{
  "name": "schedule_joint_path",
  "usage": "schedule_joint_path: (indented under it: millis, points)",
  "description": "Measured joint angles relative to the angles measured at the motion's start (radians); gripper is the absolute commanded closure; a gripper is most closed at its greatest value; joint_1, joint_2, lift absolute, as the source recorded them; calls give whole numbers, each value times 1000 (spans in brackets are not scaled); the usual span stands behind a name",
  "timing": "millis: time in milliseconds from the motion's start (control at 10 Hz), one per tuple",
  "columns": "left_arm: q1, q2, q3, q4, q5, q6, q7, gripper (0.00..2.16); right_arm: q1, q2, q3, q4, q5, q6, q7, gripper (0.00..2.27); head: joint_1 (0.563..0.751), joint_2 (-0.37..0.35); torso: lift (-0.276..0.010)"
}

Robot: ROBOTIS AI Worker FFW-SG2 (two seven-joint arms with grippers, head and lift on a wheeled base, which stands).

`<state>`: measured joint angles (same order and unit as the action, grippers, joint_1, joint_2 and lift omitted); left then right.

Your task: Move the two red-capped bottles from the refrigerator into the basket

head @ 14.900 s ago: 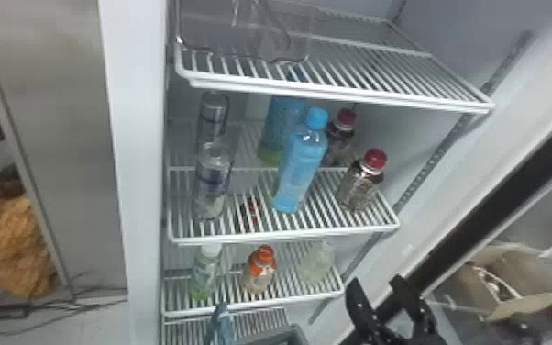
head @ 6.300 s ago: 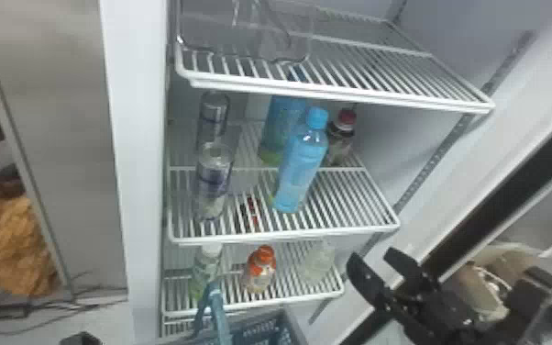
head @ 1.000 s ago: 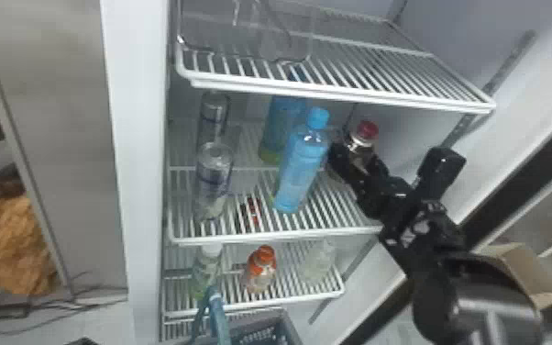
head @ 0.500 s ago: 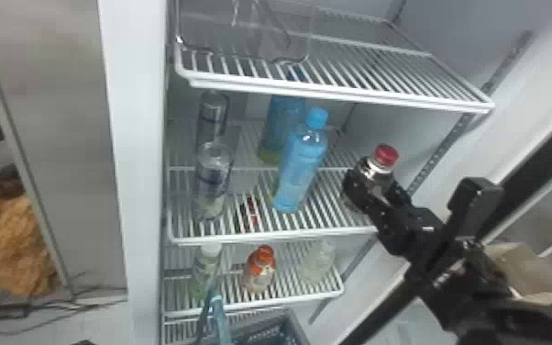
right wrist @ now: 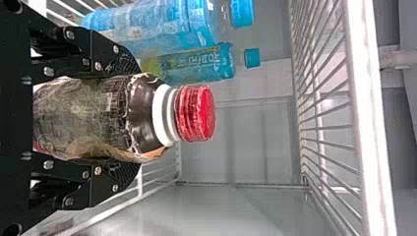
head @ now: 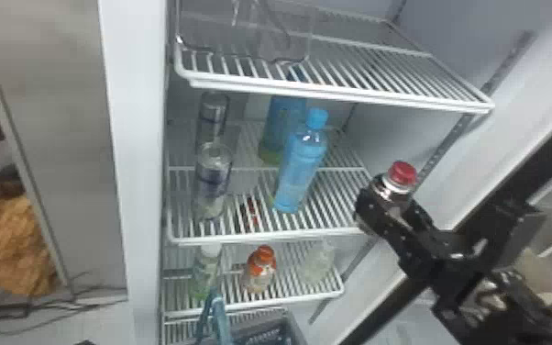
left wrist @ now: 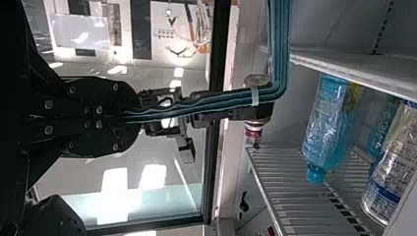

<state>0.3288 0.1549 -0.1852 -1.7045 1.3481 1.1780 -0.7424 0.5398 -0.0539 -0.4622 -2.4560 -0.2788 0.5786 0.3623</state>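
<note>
My right gripper (head: 387,202) is shut around a dark red-capped bottle (head: 402,174), held upright at the right front corner of the middle shelf. In the right wrist view both fingers of the right gripper (right wrist: 135,118) press the sides of the bottle (right wrist: 93,118), its red cap clear of them. A dark piece of my right arm shows at the bottom edge. In the left wrist view, the left gripper (left wrist: 129,118) is closed on the basket's teal handles (left wrist: 221,102). The basket (head: 295,328) hangs low before the refrigerator, its contents mostly hidden.
Blue bottles (head: 300,165) and clear bottles (head: 213,183) stand left of the held bottle. Wire shelf edges lie above (head: 344,94) and below (head: 289,300), the lower shelf holding an orange-capped bottle (head: 261,270). The refrigerator's side wall (head: 509,133) is at the right.
The right gripper has brought the red-capped bottle forward and to the right, away from its place beside the blue bottle. The basket has barely shifted.
</note>
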Motion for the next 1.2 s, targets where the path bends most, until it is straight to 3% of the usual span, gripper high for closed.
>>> schedule_joint_path:
  millis: [600,1200]
  points:
    - [-2,3,4,0,-2,0,2,1200,206,33,-39,-153,-36,79,63,1277,695,-350,0]
    - [-7,9,4,0,-2,0,3,1200,381,53,-69,-292,-66,269,172,1277,695,-350,0]
